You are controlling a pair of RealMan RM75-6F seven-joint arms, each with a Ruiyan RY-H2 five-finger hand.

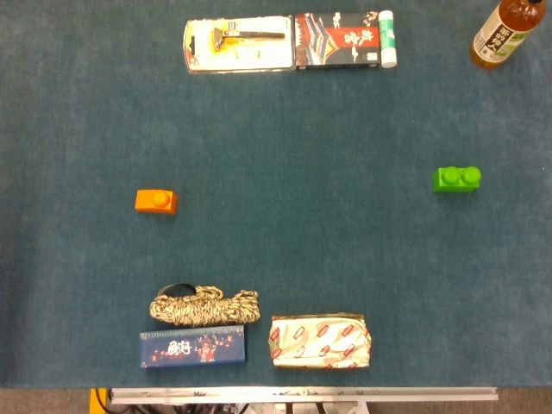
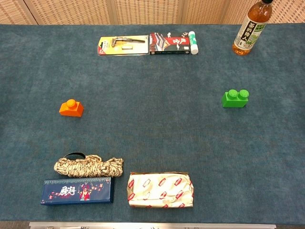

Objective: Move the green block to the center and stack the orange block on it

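Note:
The green block (image 1: 456, 179) (image 2: 235, 98), with two studs on top, sits on the blue cloth at the right side of the table. The orange block (image 1: 156, 200) (image 2: 71, 108), with one stud, sits at the left side, far from the green one. Neither of my hands shows in the head view or the chest view.
A razor blister pack (image 1: 237, 44) (image 2: 123, 45) and a dark printed box (image 1: 340, 39) (image 2: 172, 42) lie at the back. A tea bottle (image 1: 506, 33) (image 2: 250, 27) stands back right. A coiled rope (image 1: 203, 306) (image 2: 88, 166), blue box (image 1: 192, 347) (image 2: 77, 190) and wrapped packet (image 1: 320, 341) (image 2: 160, 190) lie at the front.

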